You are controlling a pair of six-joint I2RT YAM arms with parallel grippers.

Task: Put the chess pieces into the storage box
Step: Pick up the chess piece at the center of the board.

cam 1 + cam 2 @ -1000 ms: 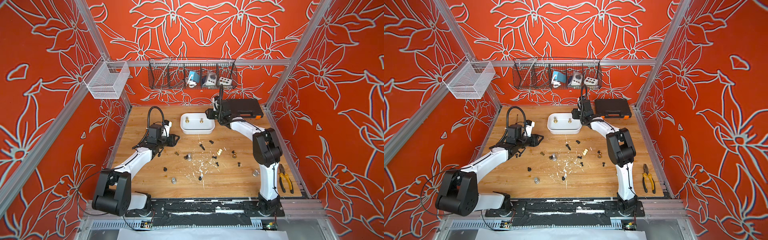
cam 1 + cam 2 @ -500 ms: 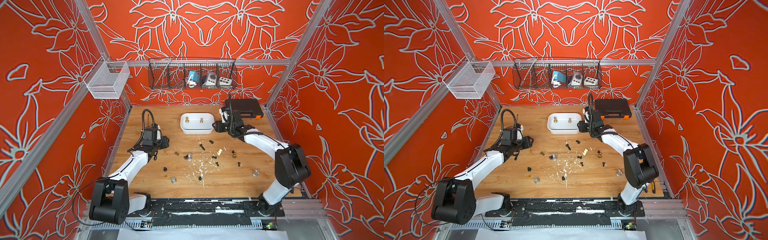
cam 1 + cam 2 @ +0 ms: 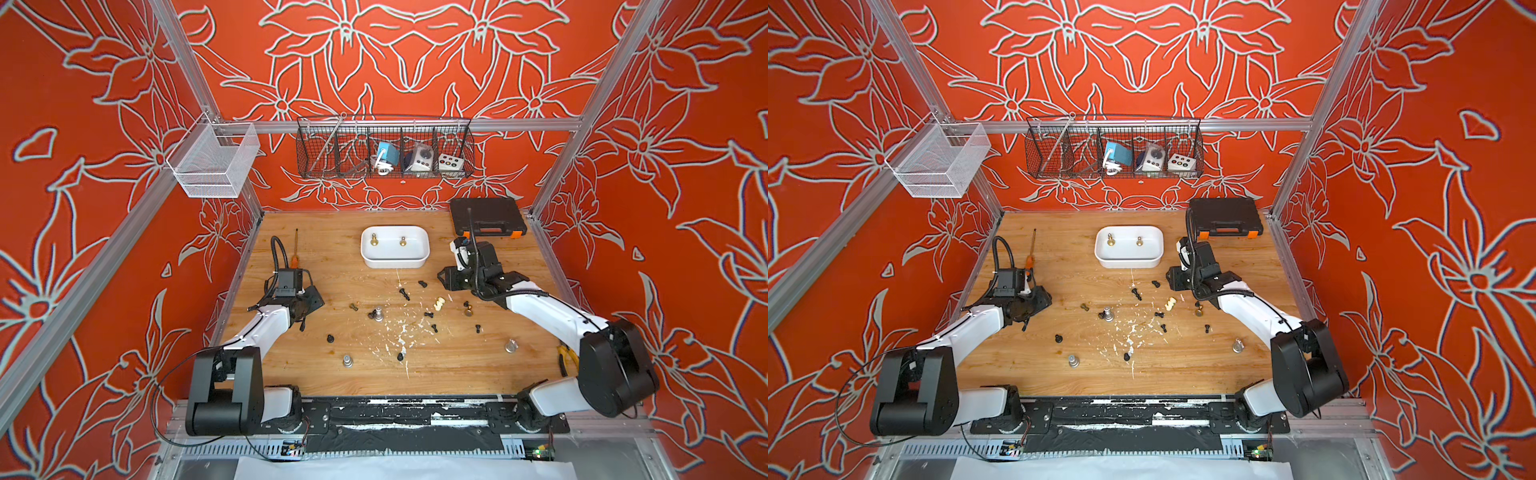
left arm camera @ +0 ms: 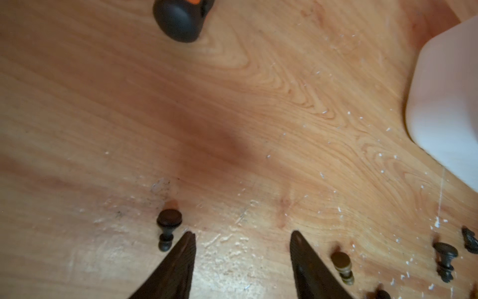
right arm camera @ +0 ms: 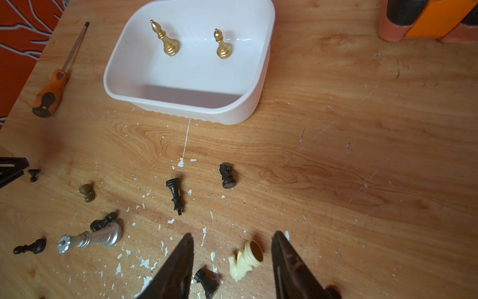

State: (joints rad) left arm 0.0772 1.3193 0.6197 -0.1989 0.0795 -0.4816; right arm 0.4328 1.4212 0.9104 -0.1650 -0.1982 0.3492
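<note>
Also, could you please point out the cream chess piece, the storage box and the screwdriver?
cream chess piece [image 5: 245, 261]: right wrist view, its middle.
storage box [image 3: 395, 262]: in a top view, its near wall.
screwdriver [image 5: 52, 88]: right wrist view, its orange handle.

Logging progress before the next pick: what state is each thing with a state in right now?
storage box, open-topped, mostly empty
gold pieces, both upright inside the box
crowned silver piece, lying on its side
cream piece, toppled, not gripped
black case, closed
left claw, open, empty
right claw, open, empty
</note>
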